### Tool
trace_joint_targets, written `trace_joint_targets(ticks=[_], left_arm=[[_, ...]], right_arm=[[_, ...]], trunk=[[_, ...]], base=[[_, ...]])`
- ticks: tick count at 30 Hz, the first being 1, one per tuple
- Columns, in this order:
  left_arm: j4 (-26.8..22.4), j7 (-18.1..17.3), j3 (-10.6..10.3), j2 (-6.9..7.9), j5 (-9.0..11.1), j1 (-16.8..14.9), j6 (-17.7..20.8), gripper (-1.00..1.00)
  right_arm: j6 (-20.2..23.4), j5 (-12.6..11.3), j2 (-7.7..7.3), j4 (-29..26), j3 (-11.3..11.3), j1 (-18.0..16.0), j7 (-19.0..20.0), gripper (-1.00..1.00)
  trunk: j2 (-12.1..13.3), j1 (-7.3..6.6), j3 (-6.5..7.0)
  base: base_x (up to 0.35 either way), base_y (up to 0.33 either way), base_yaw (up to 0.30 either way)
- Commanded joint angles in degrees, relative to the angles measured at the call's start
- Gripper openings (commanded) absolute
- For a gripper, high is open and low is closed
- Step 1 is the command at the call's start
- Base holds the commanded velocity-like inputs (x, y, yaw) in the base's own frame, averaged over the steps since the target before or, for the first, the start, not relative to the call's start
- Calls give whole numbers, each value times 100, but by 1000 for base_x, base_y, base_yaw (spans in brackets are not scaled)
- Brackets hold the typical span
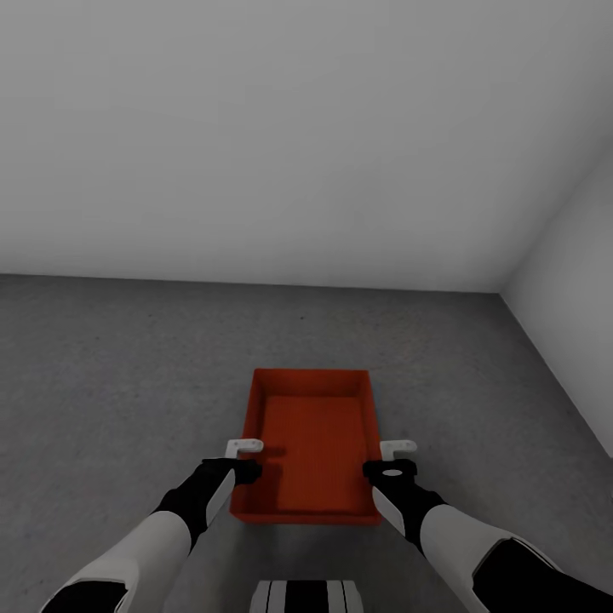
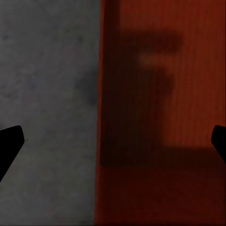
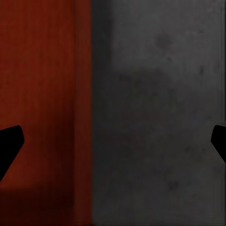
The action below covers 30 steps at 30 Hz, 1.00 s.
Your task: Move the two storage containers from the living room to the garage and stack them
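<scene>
orange-red storage container [image 1: 311,443], upright, on concrete floor [image 1: 111,383]

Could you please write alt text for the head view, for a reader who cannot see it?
An orange-red bin sits on the grey concrete floor near a corner of white walls. The left hand and right hand are at the bin's two long sides, fingers spread open.

orange-red container [image 1: 312,443], mottled grey floor [image 1: 119,375]

White forearms taper into black wrists, each black hand [image 1: 244,457] [image 1: 392,458] with a pale grey bracket beside it.
</scene>
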Motion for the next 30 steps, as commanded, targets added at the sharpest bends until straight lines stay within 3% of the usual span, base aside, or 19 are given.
trace_joint_targets(ticks=[1,30], left_arm=[[-11,25,0,-1,24,0,32,100],[-2,48,9,-7,55,0,38,100]], right_arm=[[33,-30,-2,-9,48,-2,-34,100],[2,-30,-13,-25,51,-2,-34,100]], trunk=[[40,-23,15],[1203,-660,535]], base=[[0,0,0],[0,0,0]])
